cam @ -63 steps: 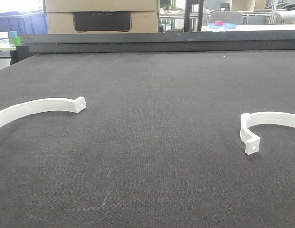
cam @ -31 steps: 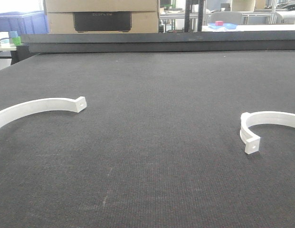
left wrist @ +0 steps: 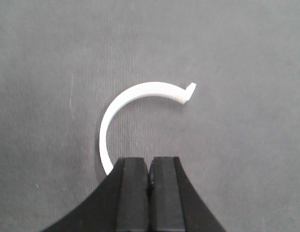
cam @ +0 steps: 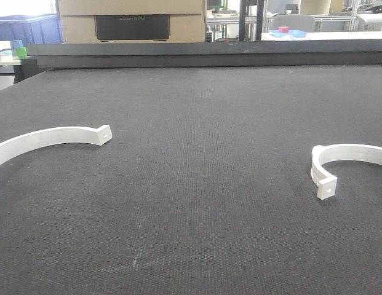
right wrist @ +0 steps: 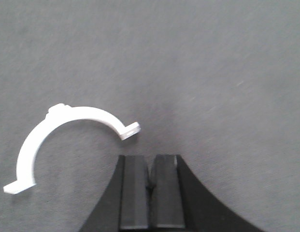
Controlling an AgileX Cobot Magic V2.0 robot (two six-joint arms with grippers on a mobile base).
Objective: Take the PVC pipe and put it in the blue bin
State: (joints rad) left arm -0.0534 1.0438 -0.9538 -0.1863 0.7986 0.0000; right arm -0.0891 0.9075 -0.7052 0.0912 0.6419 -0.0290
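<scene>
A dark grey woven mat covers the whole table, with a raised dark rail along its far edge. Behind that stand brown cardboard boxes with a black unit set between them. A blue plastic bin sits at the far left, off the mat.

Two pieces lie on the mat, well apart. The white curved PVC half-ring on the left lies flat. Its long sweep runs left to right, its hollow faces the near side, and its holed tab points right. The second white PVC half-ring on the right curls with its hollow facing right and near. Its holed tab end is nearest, and its other end runs out of the front view.

The left gripper hangs over its half-ring with black fingers pressed together, gripping nothing. One end of the ring disappears behind a finger. The right gripper is likewise closed up and empty, with its ring's tab just beyond the fingertips.
</scene>
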